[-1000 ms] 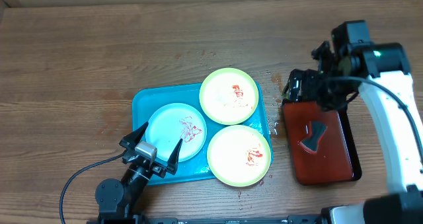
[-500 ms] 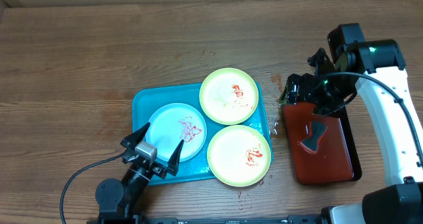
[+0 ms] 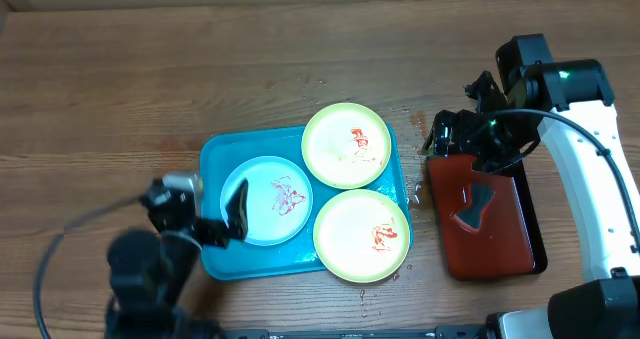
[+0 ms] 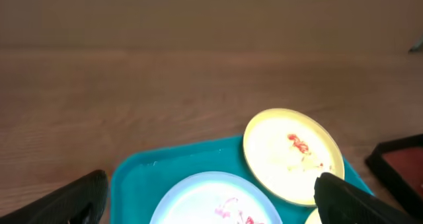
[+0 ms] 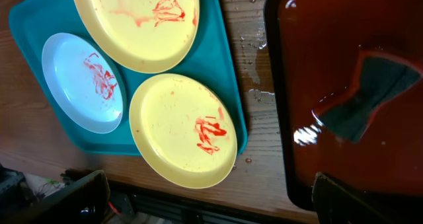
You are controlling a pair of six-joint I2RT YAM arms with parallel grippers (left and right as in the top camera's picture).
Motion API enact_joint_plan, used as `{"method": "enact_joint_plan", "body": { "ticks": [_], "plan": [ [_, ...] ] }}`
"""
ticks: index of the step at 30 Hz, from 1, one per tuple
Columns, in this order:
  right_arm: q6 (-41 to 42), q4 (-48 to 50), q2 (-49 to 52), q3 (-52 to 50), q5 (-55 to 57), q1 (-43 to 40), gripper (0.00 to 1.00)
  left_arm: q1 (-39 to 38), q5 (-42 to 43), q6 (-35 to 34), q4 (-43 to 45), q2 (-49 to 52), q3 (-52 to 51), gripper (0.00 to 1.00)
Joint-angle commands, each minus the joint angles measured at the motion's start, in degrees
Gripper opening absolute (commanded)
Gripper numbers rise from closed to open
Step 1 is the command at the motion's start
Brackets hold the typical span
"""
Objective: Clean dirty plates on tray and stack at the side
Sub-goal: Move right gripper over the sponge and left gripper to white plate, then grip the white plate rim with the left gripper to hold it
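Overhead: turquoise tray (image 3: 213, 157) sits centre frame on the wood table (image 3: 150, 69), long side running left to right. All three plates are on it.

- Pale blue plate (image 3: 272, 199): left half of the tray, flat, thin red smear near its middle.
- Upper yellow-green plate (image 3: 346, 145): upper right of the tray, far edge riding over the tray's top rim. Red smear right of its centre.
- Lower yellow-green plate (image 3: 361, 235): lower right corner of the tray, overhanging the rim toward the bottom of the frame. Red smear right of centre.
- The three plate edges meet or nearly meet; cannot tell any overlap.

Left gripper (image 4: 210, 180): lower left of the overhead frame and blurred there. Jaws spread wide, nothing between them. One dark finger (image 3: 238, 205) shows over the left edge of the pale blue plate; contact cannot be told.

Right gripper (image 5: 210, 179): right of the frame in the overhead view, over the upper end of the dark red tray (image 3: 500, 244). Jaws wide apart, empty.

The dark red tray lies just right of the turquoise one, not touching it, and its floor is glossy. A grey sponge (image 3: 474, 206), pinched at the waist, lies in it. Water droplets (image 5: 254, 95) dot the table between the two trays.
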Motion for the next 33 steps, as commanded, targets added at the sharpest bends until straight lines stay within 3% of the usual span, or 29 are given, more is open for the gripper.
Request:
{"method": "enact_joint_plan", "body": {
  "ticks": [1, 9, 13, 18, 26, 33],
  "plan": [
    [-0.2, 0.0, -1.0, 1.3, -0.4, 0.1, 1.00, -0.4, -2.7, -0.5, -6.4, 14.7, 11.7, 1.00],
    [0.9, -3.3, -1.0, 1.3, -0.4, 0.1, 1.00, -0.4, -2.0, -2.0, -38.6, 51.4, 37.3, 1.00],
    [0.9, -4.1, -1.0, 1.3, -0.4, 0.1, 1.00, -0.4, -2.1, -2.0, -41.7, 59.0, 37.9, 1.00],
    [0.9, -5.9, -1.0, 1.3, 0.1, 0.2, 1.00, -0.4, -2.6, -2.1, -41.2, 59.9, 37.2, 1.00],
    [0.9, -6.2, -1.0, 1.3, 0.2, 0.2, 1.00, -0.4, -2.7, 0.1, -33.2, 48.5, 27.1, 1.00],
    [0.9, -6.4, -1.0, 1.3, 0.2, 0.2, 1.00, -0.4, -1.9, -0.7, -33.0, 47.3, 21.6, 1.00]
  ]
}}
